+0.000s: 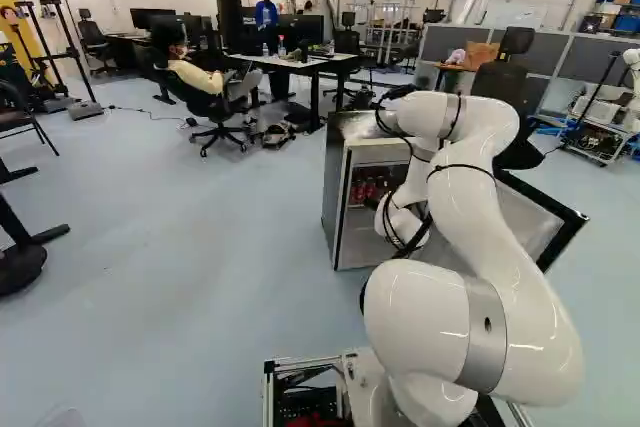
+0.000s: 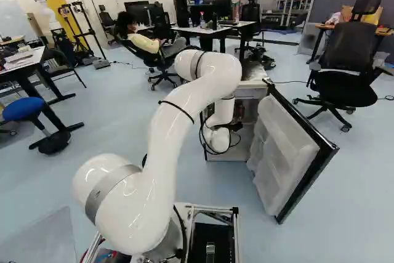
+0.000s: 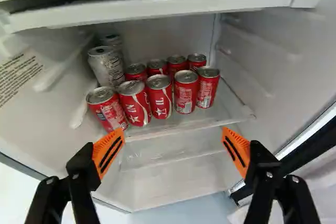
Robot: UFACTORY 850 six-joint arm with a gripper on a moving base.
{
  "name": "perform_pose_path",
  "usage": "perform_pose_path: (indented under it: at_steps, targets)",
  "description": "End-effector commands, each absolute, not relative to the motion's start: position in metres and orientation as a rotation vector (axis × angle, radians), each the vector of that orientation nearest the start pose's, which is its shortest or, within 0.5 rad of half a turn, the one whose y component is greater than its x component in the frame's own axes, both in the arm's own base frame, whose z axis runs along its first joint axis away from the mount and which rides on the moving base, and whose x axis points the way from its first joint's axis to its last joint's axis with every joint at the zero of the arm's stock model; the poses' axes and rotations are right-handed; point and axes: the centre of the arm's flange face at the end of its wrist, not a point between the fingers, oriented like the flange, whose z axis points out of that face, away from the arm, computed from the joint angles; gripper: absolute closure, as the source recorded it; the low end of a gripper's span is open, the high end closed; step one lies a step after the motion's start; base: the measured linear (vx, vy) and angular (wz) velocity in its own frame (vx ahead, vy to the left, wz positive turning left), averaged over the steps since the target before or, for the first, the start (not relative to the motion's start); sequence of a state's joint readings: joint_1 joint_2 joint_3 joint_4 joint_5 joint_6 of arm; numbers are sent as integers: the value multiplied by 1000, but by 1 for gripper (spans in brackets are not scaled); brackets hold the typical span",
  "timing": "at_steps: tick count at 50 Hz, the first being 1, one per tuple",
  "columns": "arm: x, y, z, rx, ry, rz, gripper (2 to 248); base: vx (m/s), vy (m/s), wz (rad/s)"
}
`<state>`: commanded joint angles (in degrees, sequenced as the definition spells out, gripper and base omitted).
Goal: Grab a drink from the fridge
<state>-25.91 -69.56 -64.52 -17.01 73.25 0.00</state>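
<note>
My gripper (image 2: 235, 126) shows only as a dark part at the fridge opening, mostly hidden by the wrist. In the wrist view the gripper (image 3: 172, 151) is wide open, nothing between its orange-padded fingers. The fridge (image 1: 336, 182) has its door (image 2: 280, 152) swung wide. Ahead of the fingers, red drink cans (image 3: 159, 98) stand upright in two close rows on a glass shelf (image 3: 229, 109). Two silver-white cans (image 3: 106, 67) stand behind the leftmost red can (image 3: 106, 109). Red cans (image 1: 370, 189) also show through the opening in the left base view.
The open door's lined inner side stands right of the arm in the right base view. A white ledge (image 3: 157, 11) crosses above the cans. Beyond the fridge are desks (image 1: 340, 62) and office chairs (image 2: 345, 75). Another robot (image 1: 632, 72) stands at the far right of the left base view.
</note>
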Motion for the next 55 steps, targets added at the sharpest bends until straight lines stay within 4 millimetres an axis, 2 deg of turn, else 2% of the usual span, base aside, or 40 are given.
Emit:
perform_pose_path:
  at_steps: [16,36,37,41,42,46,47,52,53,55]
  targets:
    - [527,-230,24,-2629,225,-1841,3,0,0,0]
    - [527,-230,24,-2629,225,-1841,7,0,0,0]
    - [527,-230,24,-2629,225,-1841,21,0,0,0]
    - [527,-230,24,-2629,225,-1841,21,0,0,0]
    - [527,-230,24,-2629,225,-1841,34,0,0,0]
    - [527,-230,24,-2629,225,-1841,34,0,0,0]
    - [527,-230,24,-2629,225,-1841,46,0,0,0]
    - [527,-230,24,-2629,225,-1841,46,0,0,0]
    - [527,-230,24,-2629,225,-1841,58,0,0,0]
    - [527,-230,24,-2629,225,-1841,58,0,0,0]
